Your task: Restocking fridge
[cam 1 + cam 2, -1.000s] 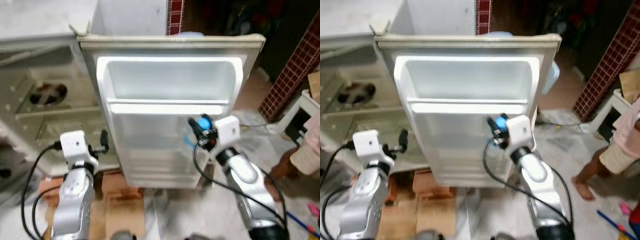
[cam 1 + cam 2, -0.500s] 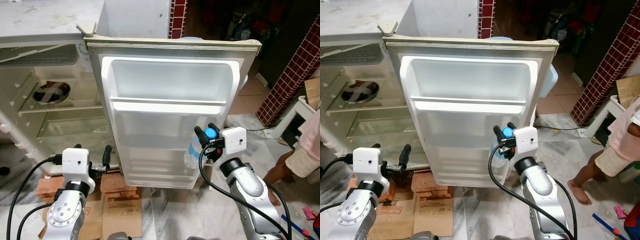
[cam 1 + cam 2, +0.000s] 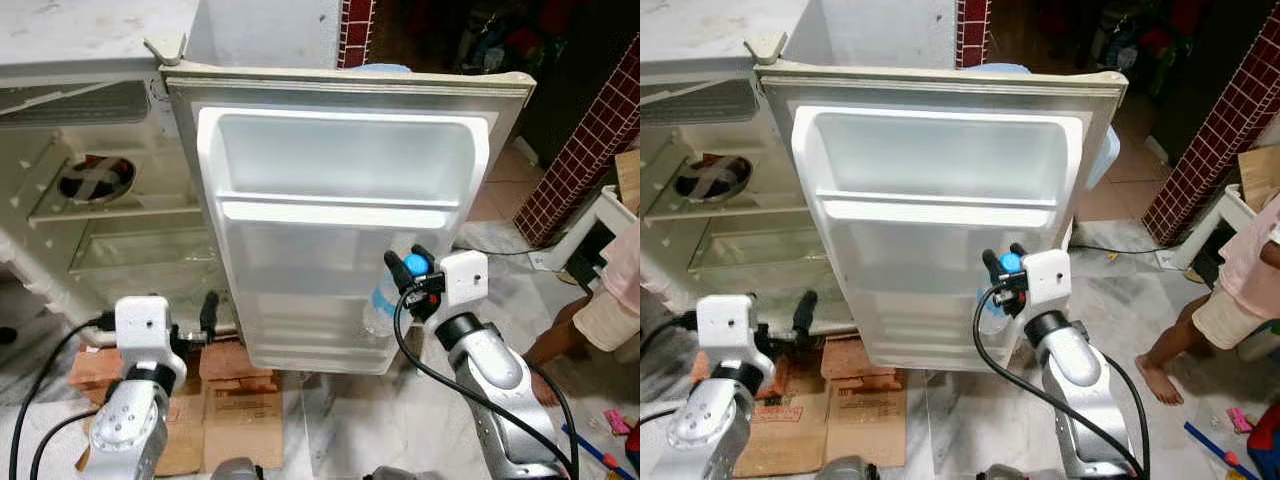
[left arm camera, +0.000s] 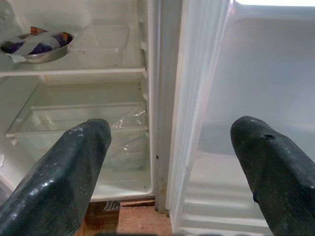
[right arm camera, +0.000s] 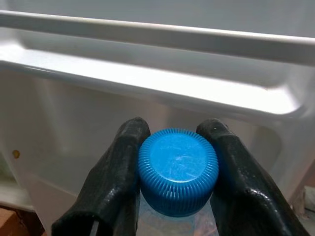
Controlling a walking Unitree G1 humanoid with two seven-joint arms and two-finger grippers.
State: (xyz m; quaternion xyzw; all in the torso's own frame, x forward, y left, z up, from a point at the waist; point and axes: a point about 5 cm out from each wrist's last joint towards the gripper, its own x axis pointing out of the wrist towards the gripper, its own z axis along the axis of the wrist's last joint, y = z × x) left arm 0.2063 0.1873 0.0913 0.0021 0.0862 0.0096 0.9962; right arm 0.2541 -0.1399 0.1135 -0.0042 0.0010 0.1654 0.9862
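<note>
In front of the open fridge door [image 3: 340,210], the right pincer [image 3: 410,268] grips 1 clear bottle [image 3: 382,300] by its blue cap [image 5: 177,170], the 2 black fingers [image 5: 115,187] clamped on either side of the ribbed rim. The bottle hangs below the pincer, close against the lower part of the door's inner liner, under the moulded upper shelf [image 3: 340,205]. Holding it by the neck keeps it upright, which I judge suits lowering it into a lower door rack; whether it already rests on one is hidden by the pincer.

The left pincer [image 4: 172,162] hovers low by the door's hinge side, its 2 fingers spread wide apart with nothing between them, likely waiting free for another item or to steady the door.

Inside the fridge cabinet [image 3: 90,200] there is 1 metal bowl [image 4: 37,45] on an upper shelf, covered with film or tape, and 1 clear crisper drawer [image 4: 78,125] below it. The fridge stands raised on bricks [image 3: 95,365], with flattened cardboard [image 3: 240,415] on the floor beside them. At the right edge 1 person [image 3: 1230,300] stands well apart from the robot.
</note>
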